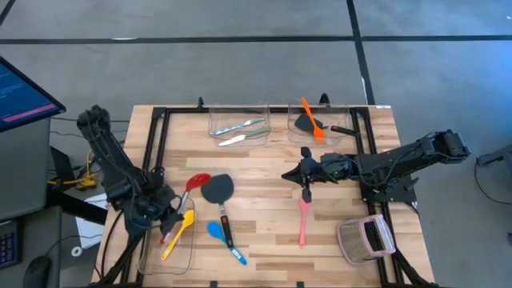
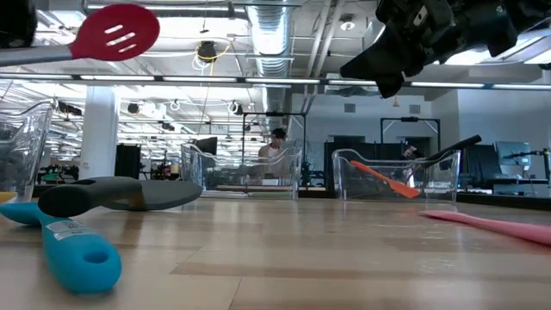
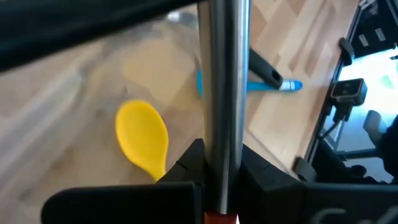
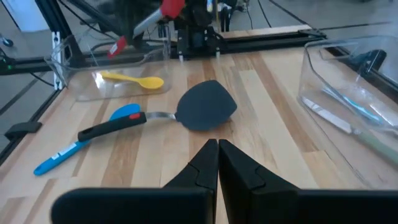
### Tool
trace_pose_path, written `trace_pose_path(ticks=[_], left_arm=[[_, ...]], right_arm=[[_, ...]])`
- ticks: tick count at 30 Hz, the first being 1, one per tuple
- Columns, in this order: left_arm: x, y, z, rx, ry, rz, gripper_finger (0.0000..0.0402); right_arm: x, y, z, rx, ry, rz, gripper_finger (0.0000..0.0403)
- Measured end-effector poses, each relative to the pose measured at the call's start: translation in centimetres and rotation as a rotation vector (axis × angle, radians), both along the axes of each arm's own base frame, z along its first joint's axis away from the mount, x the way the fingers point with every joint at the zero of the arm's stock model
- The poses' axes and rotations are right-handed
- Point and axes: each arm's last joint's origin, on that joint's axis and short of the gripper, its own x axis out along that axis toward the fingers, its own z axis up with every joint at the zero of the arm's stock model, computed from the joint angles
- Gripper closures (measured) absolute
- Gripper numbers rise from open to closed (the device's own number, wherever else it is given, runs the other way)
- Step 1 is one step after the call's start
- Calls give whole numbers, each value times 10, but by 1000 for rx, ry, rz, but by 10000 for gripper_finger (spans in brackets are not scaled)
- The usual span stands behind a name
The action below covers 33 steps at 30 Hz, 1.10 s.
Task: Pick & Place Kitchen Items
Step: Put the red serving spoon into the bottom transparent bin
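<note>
My left gripper [image 1: 168, 218] hovers over a clear bin [image 1: 152, 256] at the table's near left, shut on a red slotted spoon [image 1: 197, 182] held in the air. The spoon's head [image 2: 116, 33] is high above the table. A yellow spoon [image 3: 143, 137] lies in that bin. A black turner [image 1: 218, 190] and a blue spatula [image 1: 218, 232] lie on the wood beside the bin, with a pink spatula [image 1: 304, 220] farther right. My right gripper [image 1: 292, 174] hangs shut and empty above mid-table, pointing toward the turner [image 4: 205, 106]. My left gripper pinches the red slotted spoon's silver shaft [image 3: 221, 124] between its two fingers [image 3: 189, 158], close to where the red handle starts. The fingers lie across the shaft. The spoon is lifted clear, its head raised toward the table's middle and its handle end low over the bin.
Two clear bins stand at the far edge: one [image 1: 238, 120] holds pale cutlery, the other [image 1: 324, 120] an orange spatula and a black turner. A grey mesh object with a pink part [image 1: 366, 238] sits near right. Black frame rails run along the left and right sides.
</note>
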Motion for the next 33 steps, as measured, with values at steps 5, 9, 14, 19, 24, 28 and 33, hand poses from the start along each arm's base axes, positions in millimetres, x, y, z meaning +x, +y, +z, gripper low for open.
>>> trace_pose_path(ticks=[5, 9, 14, 19, 24, 28, 33], left_arm=[[-9, -14, -10, -55, 36, 8, 380], [-15, -24, -17, -90, 64, 23, 380], [-17, -33, -26, -90, 93, 55, 380], [-16, -38, -29, -89, 104, 55, 379], [-16, -38, -29, -92, 101, 57, 354], [-16, -37, -29, -89, 95, 60, 317], [-15, -37, -29, -60, 86, 32, 281]], right_arm=[[0, 0, 0, 3, -4, -1, 395], [0, 0, 0, 3, -4, 0, 395], [0, 0, 1, 3, -6, 0, 395], [0, 0, 1, 3, -7, 0, 395], [0, 0, 1, 3, -7, 0, 395], [0, 0, 1, 1, -7, 1, 395], [0, 0, 1, -5, -6, 3, 395]])
